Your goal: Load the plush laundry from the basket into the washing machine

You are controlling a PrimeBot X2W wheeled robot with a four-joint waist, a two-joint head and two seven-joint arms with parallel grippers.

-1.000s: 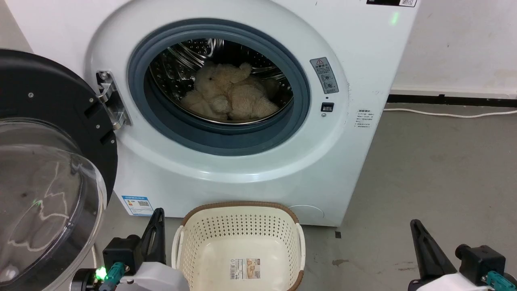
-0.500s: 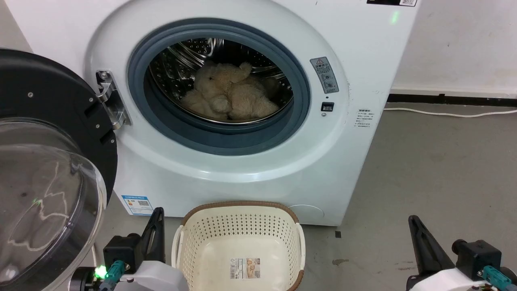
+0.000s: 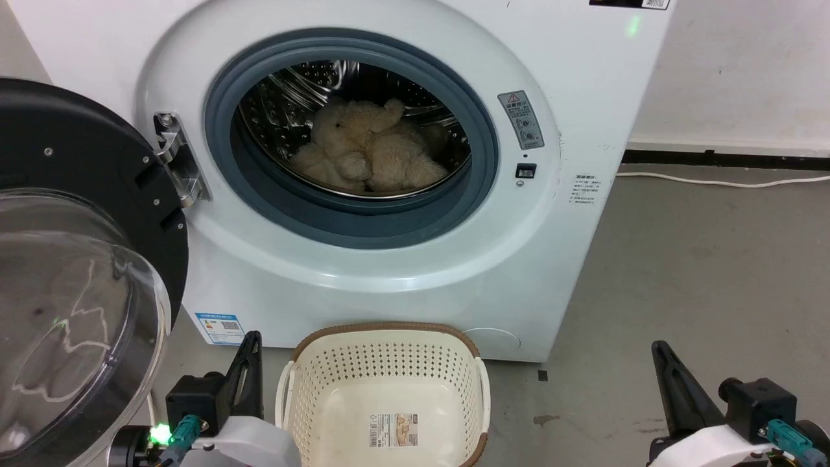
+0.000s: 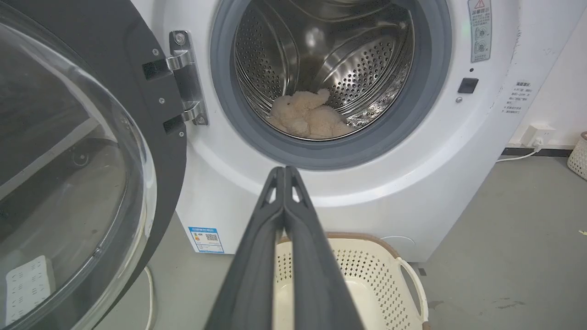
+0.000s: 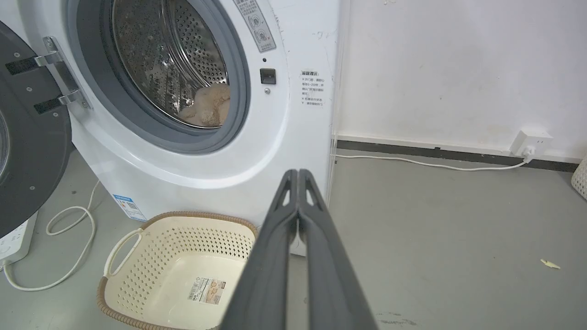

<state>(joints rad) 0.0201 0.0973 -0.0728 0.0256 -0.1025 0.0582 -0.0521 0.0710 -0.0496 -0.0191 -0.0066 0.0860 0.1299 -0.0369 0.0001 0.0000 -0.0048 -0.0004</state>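
The cream plush laundry [image 3: 369, 152] lies in the steel drum of the white washing machine [image 3: 583, 97], behind the grey gasket; it also shows as the plush [image 4: 307, 120] and the plush [image 5: 208, 106] in the wrist views. The basket [image 3: 386, 353] stands on the floor before the washer with only its label sticker inside; basket [image 4: 367, 270], basket [image 5: 151, 243]. My left gripper [image 3: 251, 337] is shut at the basket's left, holding nothing; left gripper [image 4: 284, 169]. My right gripper [image 3: 658, 347] is shut, low at the right; right gripper [image 5: 298, 172].
The washer door [image 3: 78, 259] stands swung open at the left, black rim and clear bowl close to my left arm. A white cable [image 3: 720, 183] runs along the wall base to a socket [image 5: 532, 140]. A power strip [image 5: 13, 243] and cord lie left. Grey floor [image 3: 700, 272] at right.
My right gripper has drifted slightly left and up in the head view. The left gripper, plush, basket and door stay as they were.
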